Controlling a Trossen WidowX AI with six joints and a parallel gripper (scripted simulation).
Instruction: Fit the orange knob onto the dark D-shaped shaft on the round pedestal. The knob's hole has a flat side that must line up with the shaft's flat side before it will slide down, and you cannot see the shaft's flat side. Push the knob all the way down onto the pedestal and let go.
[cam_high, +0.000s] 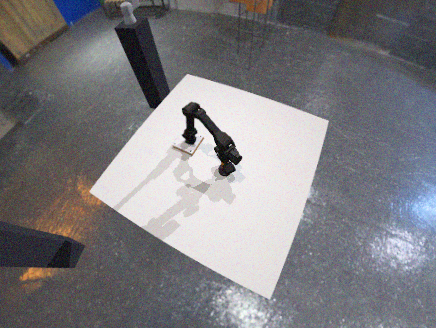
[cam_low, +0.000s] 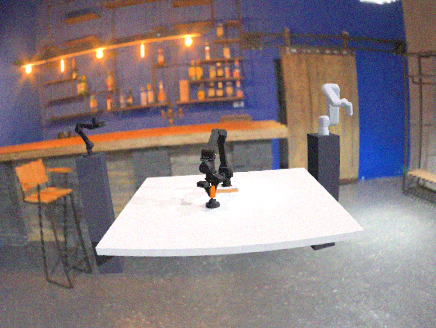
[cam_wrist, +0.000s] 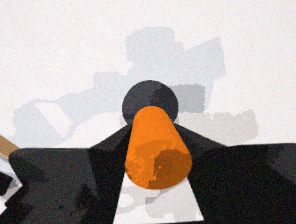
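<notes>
The orange knob (cam_low: 212, 192) (cam_wrist: 157, 150) is upright between the fingers of my gripper (cam_low: 212, 187) (cam_wrist: 152, 127), which is shut on it. The round dark pedestal (cam_high: 227, 171) (cam_low: 213, 204) (cam_wrist: 145, 95) stands on the white table, directly below the knob. In the exterior view the knob's lower end is just above the pedestal's wide base, with a narrow dark part between them. The wrist view shows the knob overlapping the pedestal's near side. The shaft and its flat side are hidden, and I cannot tell how far the knob is down on the shaft.
The arm's base stands on a small wood-edged plate (cam_high: 191, 151) (cam_low: 230, 190) behind the pedestal on the white table (cam_high: 260, 225) (cam_low: 280, 220). Arm shadows fall around the pedestal. Dark columns (cam_high: 142, 60) (cam_low: 324, 160) stand beyond the table's edges.
</notes>
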